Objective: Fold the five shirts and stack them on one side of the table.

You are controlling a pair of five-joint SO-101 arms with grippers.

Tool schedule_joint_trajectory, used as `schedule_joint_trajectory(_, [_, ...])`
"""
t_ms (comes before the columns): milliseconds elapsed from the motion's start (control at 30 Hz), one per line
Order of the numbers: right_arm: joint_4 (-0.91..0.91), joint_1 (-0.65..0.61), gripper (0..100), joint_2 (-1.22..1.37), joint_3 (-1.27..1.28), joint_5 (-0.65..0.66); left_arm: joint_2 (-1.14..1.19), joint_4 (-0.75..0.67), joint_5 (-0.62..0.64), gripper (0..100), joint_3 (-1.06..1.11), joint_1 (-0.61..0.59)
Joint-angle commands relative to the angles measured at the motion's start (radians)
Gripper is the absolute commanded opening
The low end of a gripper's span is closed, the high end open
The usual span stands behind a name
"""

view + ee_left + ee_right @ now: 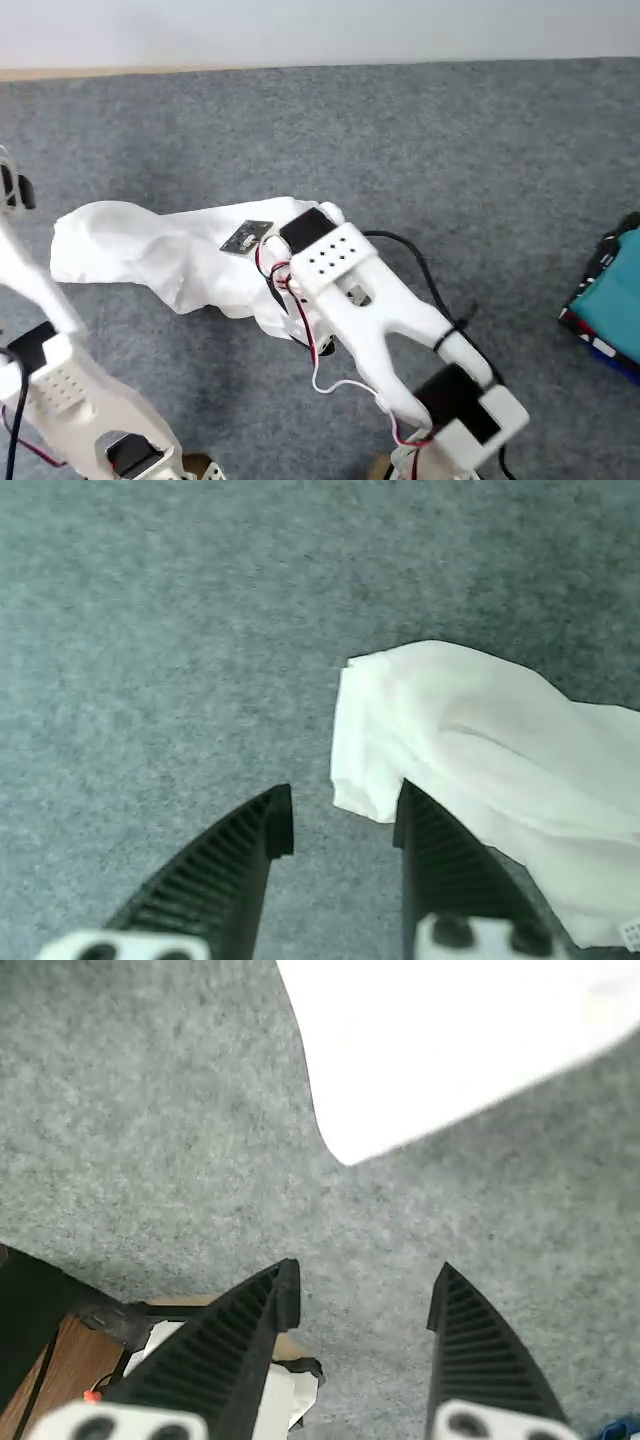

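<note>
A grey, carpet-like table cover (450,150) stretches under two robot arms, with a crumpled white shirt (150,245) lying unfolded left of centre. The right arm (340,270) hangs over the shirt's near end. Its right gripper (367,1280) is spread wide above bare cover, gripping nothing, with the shirt's edge just beyond its tips. The left gripper (345,825) is also parted and empty, held well above the table. At the table's right edge sits a teal cloth (615,300) atop darker fabric.
</note>
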Motion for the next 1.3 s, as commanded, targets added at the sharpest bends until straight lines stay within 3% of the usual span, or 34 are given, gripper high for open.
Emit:
schedule_joint_trajectory(0, [-0.044, -0.024, 22.1, 0.048, -0.066, -0.015, -0.078, 0.026, -0.003, 17, 0.012, -0.026])
schedule_joint_trajectory(300, [-0.147, -0.044, 20.9, 0.289, -0.138, -0.018, -0.083, 0.026, -0.005, 17, 0.068, -0.037])
schedule_joint_trajectory(467, [-0.105, -0.008, 0.9, 0.377, -0.238, -0.012, -0.083, 0.026, -0.005, 17, 0.065, -0.035])
schedule_joint_trajectory(667, [0.001, 0.128, 1.1, 0.375, -0.381, 0.031, -0.083, 0.028, -0.005, 17, 0.068, 0.017])
schedule_joint_trajectory(900, [0.067, 0.259, 1.1, 0.335, -0.522, 0.103, -0.083, 0.029, -0.008, 17, 0.131, 0.222])
schedule_joint_trajectory(1267, [0.067, 0.328, 1.1, 0.311, -0.519, 0.103, -0.075, 0.028, -0.068, 21, 0.375, 0.565])
